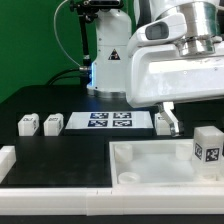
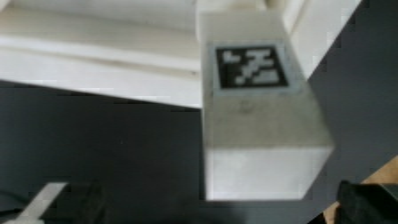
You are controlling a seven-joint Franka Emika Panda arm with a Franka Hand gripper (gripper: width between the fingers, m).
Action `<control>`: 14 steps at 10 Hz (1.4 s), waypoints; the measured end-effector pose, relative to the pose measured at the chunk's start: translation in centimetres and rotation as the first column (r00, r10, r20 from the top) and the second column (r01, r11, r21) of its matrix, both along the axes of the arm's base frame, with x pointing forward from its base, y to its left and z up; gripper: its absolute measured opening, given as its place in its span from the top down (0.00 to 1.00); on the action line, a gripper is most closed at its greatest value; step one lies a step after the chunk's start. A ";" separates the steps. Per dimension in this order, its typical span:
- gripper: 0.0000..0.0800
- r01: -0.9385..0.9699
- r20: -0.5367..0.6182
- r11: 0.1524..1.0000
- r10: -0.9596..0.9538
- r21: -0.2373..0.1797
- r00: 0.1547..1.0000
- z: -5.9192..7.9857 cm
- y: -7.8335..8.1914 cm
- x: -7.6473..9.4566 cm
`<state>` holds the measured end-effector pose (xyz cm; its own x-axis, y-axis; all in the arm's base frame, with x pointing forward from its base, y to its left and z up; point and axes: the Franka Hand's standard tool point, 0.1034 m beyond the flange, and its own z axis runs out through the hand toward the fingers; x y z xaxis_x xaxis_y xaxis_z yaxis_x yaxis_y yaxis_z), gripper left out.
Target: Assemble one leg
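Glossy white arm casing (image 1: pixel 172 72); silver-grey joint ring (image 1: pixel 196 18); black cable (image 1: pixel 58 35); pale, dark-edged tool (image 1: pixel 167 124).

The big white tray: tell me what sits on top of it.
One leg stands upright on the tray near the exterior view's right edge, tag toward the camera. What lies under its foot is covered by the leg itself.

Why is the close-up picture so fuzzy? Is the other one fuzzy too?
Wrist view: the leg fills much of the frame, and its tag and edges look soft and smeared. Exterior view: sharper, the marker board shows its tags clearly, though the arm has a white shell that glares bright.
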<state>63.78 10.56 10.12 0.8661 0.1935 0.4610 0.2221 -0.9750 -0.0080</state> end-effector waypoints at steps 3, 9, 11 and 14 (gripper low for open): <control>0.19 -0.005 -0.314 1.000 0.002 -0.008 0.949 -0.5 1.0 -0.3; 0.22 0.014 -0.533 1.000 -0.021 -0.018 0.846 -2.0 1.5 -0.2; 0.47 0.020 -0.533 1.000 -0.026 -0.018 0.845 -2.1 1.5 -0.2; 0.62 0.365 -0.558 0.930 -0.329 -0.050 0.762 -2.1 1.4 -0.2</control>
